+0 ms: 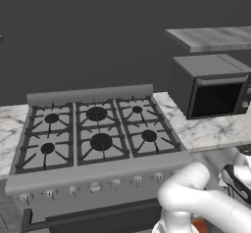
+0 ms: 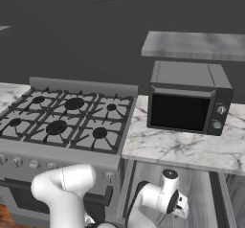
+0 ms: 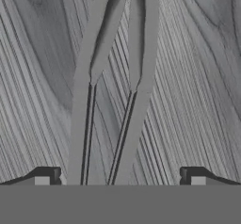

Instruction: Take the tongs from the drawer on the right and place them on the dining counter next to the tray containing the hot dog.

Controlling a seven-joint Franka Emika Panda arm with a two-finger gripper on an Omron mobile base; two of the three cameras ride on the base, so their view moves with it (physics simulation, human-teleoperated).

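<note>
Tongs (image 3: 110, 96) lie on the wood-grain drawer floor (image 3: 197, 77), both arms running between the wide-open fingers (image 3: 47, 176). Reaching step underway, nothing held; next, lower straight down and close across both arms.

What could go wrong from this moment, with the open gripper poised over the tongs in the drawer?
The tongs' two thin arms lie flat on the drawer's grey wood floor, so the open gripper may close above them and slip off. The fingertips could also strike the floor while descending.
</note>
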